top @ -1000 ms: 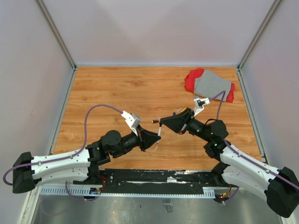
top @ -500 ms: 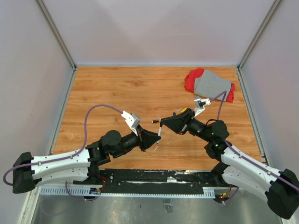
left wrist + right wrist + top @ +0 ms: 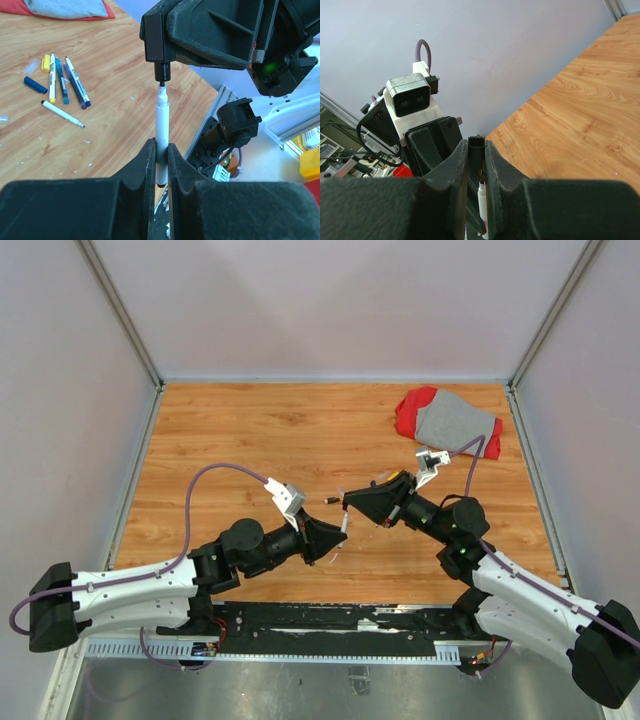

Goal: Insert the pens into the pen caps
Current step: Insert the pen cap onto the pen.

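The left claw (image 3: 160, 148) is narrowed on a white-barrelled pen (image 3: 162, 117), gripping its lower barrel so that it stands upright above the near middle of the bench (image 3: 250, 440). Its tip meets the mouth of a dark cap (image 3: 163, 71) directly above; whether it has entered cannot be told. The right claw (image 3: 476, 149) is pinched on that cap. In the left wrist view, loose pens (image 3: 62, 82) and a blue cap (image 3: 35, 84) lie together on the bench. A red and grey cloth (image 3: 450, 420) lies at the far right.
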